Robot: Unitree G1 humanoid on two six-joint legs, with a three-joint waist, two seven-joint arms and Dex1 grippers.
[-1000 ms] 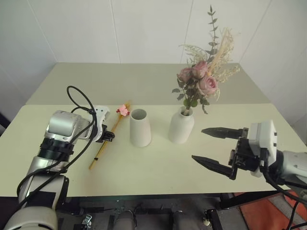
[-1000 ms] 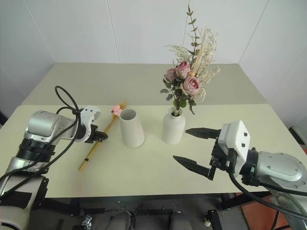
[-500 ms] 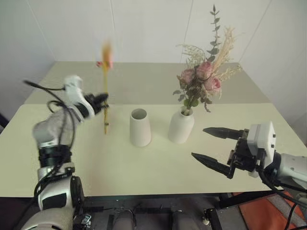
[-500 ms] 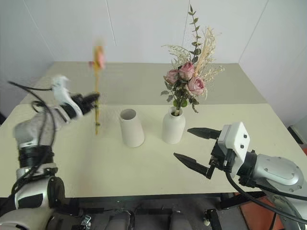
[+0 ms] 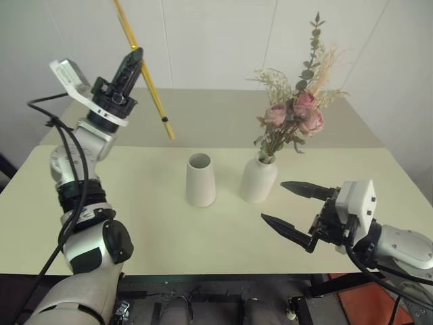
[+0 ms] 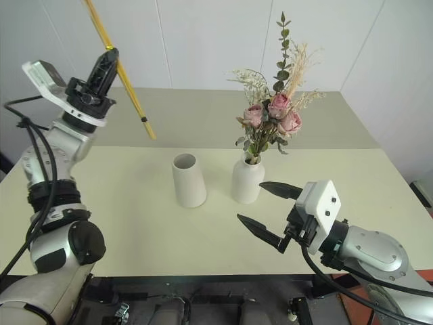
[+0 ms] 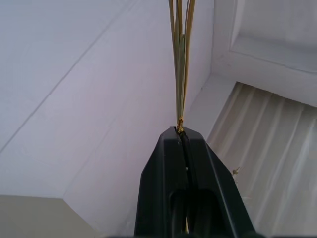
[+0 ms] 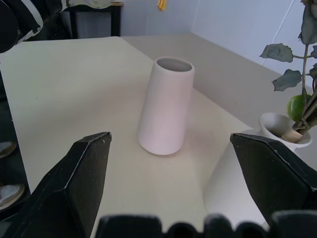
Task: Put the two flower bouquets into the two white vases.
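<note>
Roses-and-dried-grass bouquet (image 5: 294, 115) stood in the narrow-necked white vase (image 5: 258, 179); left gripper (image 5: 134, 57), clamped on the yellow straw bundle (image 5: 145, 71), held it in the air to the left of the empty cone-shaped white vase (image 5: 201, 180); right gripper (image 5: 292, 208) gaped idle.

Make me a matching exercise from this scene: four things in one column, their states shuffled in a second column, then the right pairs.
Things:
1. straw bundle
2. rose bunch
3. cone vase
4. right gripper

States:
A. standing in the narrow-necked vase
B. empty, upright on the table
C. open, holding nothing
D. held in the air by the shut left gripper

Pairs: 1-D, 2-A, 3-B, 4-C
</note>
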